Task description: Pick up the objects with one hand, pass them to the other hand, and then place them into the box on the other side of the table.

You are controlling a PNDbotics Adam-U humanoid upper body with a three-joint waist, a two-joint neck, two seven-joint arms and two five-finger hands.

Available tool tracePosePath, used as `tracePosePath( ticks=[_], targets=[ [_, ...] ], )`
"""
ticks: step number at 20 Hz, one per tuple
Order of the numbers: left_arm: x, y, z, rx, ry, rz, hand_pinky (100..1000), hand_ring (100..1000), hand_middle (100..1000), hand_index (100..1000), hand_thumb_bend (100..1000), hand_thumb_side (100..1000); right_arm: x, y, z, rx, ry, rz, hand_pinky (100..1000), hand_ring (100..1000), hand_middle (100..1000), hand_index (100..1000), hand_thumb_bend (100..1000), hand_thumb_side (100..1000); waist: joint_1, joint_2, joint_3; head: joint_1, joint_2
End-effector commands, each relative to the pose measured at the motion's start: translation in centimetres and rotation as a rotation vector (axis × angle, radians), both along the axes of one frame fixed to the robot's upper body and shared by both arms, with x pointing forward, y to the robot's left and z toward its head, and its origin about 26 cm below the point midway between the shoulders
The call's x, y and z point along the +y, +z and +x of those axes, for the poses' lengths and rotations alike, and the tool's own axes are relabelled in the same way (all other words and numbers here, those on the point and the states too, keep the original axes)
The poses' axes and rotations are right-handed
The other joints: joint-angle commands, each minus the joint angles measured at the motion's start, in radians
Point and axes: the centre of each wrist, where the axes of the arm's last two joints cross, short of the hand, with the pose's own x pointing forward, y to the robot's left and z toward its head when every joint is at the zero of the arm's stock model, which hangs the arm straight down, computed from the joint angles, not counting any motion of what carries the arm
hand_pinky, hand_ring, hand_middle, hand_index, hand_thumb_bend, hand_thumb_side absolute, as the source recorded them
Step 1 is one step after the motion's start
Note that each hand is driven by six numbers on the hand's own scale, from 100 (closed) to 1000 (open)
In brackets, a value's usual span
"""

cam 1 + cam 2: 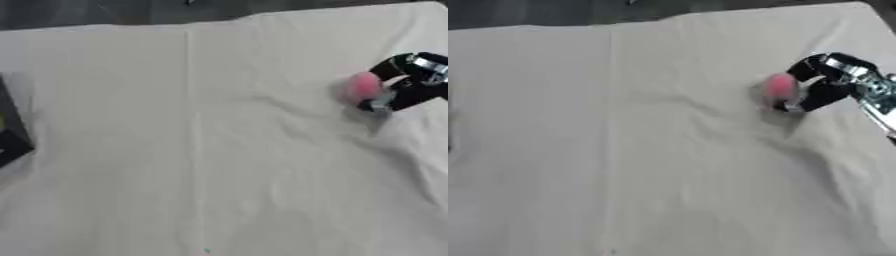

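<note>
One black and silver robot hand, the right hand point(824, 82), enters from the right edge of both eye views and reaches across a table covered with a wrinkled off-white cloth point(219, 150). Its fingers point(805, 68) and thumb are curled round a small, rounded pink object point(780, 86), one dark digit above the object and another below it, so that the object sits pinched at the tip of the hand. Object and hand lie on the right-hand portion of the table, toward the far side; a soft shadow falls on the cloth directly beneath and to the left of the pink object, and whether the object touches the cloth cannot be told. A silver joint shows behind the fingers, with the arm trailing off toward the right edge.

A long straight crease runs down the cloth from the far edge to the near edge, left of centre. At the left edge of the left eye view, part of a dark angular box point(10, 140) shows, well apart from the pink object.
</note>
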Motion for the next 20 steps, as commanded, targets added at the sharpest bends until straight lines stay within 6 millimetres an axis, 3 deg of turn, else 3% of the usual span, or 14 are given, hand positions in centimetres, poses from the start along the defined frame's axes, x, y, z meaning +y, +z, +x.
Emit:
tracePosePath(
  ticks=[1, 5, 9, 12, 15, 20],
  targets=[
    [0.7, 1.7, -0.5, -0.046, 0.014, 0.004, 755, 740, 781, 723, 872, 456, -0.6, 1.0, -0.3, -0.021, -0.032, -0.035, 816, 844, 666, 743, 538, 100, 0.015, 0.002, 0.003, -0.005, -0.016],
    [0.8, 1.6, -0.5, -0.042, 0.016, 0.001, 756, 740, 780, 723, 872, 456, -0.8, 0.8, -0.3, -0.048, -0.056, -0.031, 800, 814, 597, 658, 485, 100, 0.016, 0.004, 0.002, -0.006, -0.017],
    [0.8, 1.5, -0.5, -0.039, 0.018, 0.000, 756, 740, 779, 722, 872, 456, -0.8, 0.8, -0.3, -0.097, -0.098, -0.007, 771, 755, 482, 472, 402, 100, 0.017, 0.002, 0.001, -0.006, -0.012],
    [0.8, 1.5, -0.5, -0.037, 0.019, -0.001, 756, 740, 778, 722, 870, 456, -0.6, 0.7, -0.3, -0.115, -0.131, 0.039, 755, 738, 447, 403, 376, 100, 0.017, 0.001, 0.000, -0.005, -0.010],
    [0.9, 1.4, -0.5, -0.034, 0.021, -0.001, 756, 740, 778, 723, 870, 456, -0.3, 0.6, -0.4, -0.109, -0.122, 0.063, 746, 731, 438, 384, 360, 100, 0.017, -0.003, -0.001, -0.004, -0.005],
    [1.3, 1.0, -0.5, -0.024, 0.032, 0.001, 755, 739, 776, 721, 870, 461, 0.3, 1.1, -0.7, -0.109, -0.072, 0.057, 747, 733, 446, 442, 318, 100, 0.014, -0.015, -0.009, 0.004, 0.007]
  ],
)
